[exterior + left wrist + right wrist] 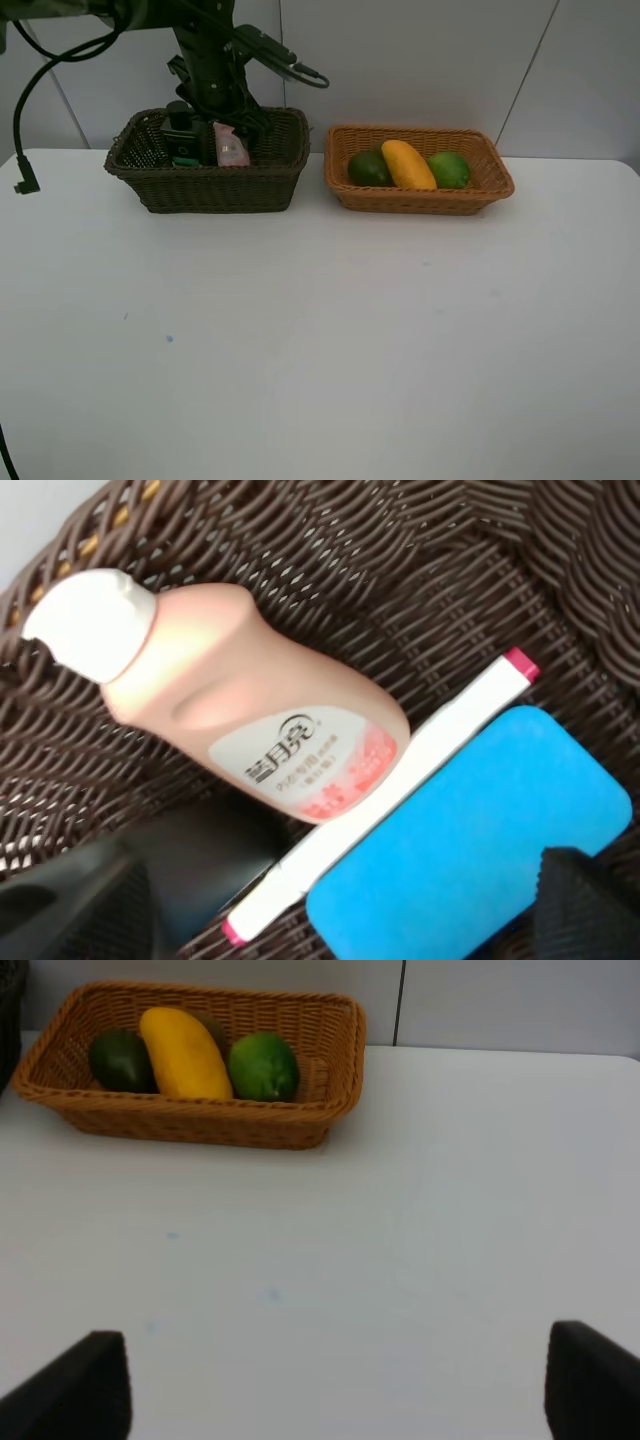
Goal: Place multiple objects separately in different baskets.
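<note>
The dark brown-green basket stands at the back left. In the left wrist view a pink white-capped bottle, a white pink-tipped marker and a blue eraser block lie on its floor. My left gripper hangs open and empty just above them, inside the basket. The pink bottle also shows in the exterior view. The orange-tan basket holds the avocado, the mango and the bright green fruit. My right gripper is open over bare table. I cannot make out the kiwi or the pump bottle.
The white table stretches in front of both baskets. A black cable hangs at the far left, down to the table's back edge. A grey wall stands close behind the baskets. The right wrist view shows the orange-tan basket from the front.
</note>
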Controlling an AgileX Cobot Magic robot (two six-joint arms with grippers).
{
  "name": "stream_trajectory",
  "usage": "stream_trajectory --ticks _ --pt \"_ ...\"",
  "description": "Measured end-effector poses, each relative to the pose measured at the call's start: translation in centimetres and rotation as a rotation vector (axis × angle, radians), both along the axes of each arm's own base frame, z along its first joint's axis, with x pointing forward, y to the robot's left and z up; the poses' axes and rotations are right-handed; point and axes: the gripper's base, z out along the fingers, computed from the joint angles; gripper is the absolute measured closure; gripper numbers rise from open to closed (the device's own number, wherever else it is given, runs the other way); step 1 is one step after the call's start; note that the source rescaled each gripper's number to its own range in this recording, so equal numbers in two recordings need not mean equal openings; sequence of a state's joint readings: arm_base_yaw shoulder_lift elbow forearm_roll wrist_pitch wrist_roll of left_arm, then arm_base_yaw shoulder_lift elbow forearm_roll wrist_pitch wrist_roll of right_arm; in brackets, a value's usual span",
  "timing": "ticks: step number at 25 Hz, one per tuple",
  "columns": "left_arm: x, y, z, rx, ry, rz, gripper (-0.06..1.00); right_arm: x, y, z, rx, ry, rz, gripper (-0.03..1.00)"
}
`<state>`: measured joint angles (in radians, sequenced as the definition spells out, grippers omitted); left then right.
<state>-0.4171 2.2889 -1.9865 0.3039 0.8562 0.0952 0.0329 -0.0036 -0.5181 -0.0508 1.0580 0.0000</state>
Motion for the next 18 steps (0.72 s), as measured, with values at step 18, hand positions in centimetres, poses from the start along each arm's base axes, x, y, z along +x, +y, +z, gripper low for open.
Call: stream_trajectory --ticks 18 --pt "-10.1 4.0 9.0 -0.057 0.022 0.018 -0.05 0.0 0.0 0.0 0.000 0.000 0.000 -0.02"
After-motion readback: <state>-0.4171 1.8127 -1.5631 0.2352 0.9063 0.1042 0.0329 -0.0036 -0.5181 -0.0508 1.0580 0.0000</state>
